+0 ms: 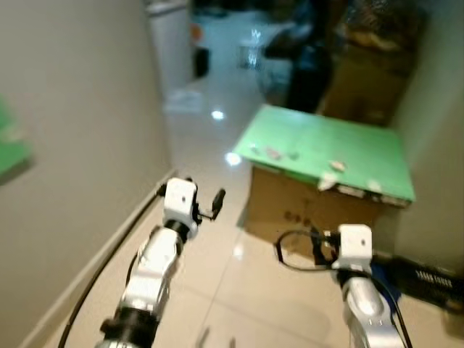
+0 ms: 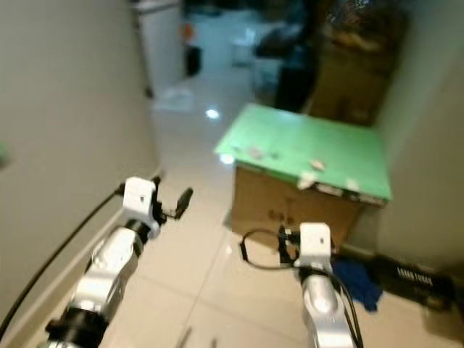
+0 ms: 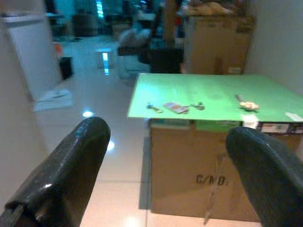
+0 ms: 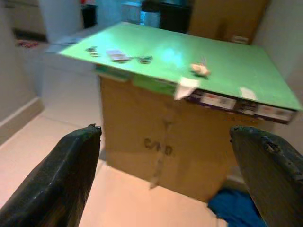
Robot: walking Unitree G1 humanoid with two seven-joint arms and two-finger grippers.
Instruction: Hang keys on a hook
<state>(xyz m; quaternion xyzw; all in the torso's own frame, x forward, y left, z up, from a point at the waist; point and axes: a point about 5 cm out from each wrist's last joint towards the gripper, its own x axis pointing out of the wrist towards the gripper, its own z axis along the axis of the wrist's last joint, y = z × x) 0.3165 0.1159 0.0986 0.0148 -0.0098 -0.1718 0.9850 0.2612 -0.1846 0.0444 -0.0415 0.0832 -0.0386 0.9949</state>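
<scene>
A home hallway: glossy cream floor tiles (image 1: 210, 283) run along a plain beige wall with a skirting board (image 1: 87, 279), past a brown cardboard box (image 3: 199, 175) topped by a green board (image 3: 208, 97), toward a cluttered room with stacked cartons (image 3: 215, 42).

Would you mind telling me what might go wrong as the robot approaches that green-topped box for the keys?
The small items on the green board lie close together and look blurred, so the keys could be mistaken. The board overhangs the cardboard box, so pressing near its edge might tip it. Both the left gripper and right gripper are open and empty.
</scene>
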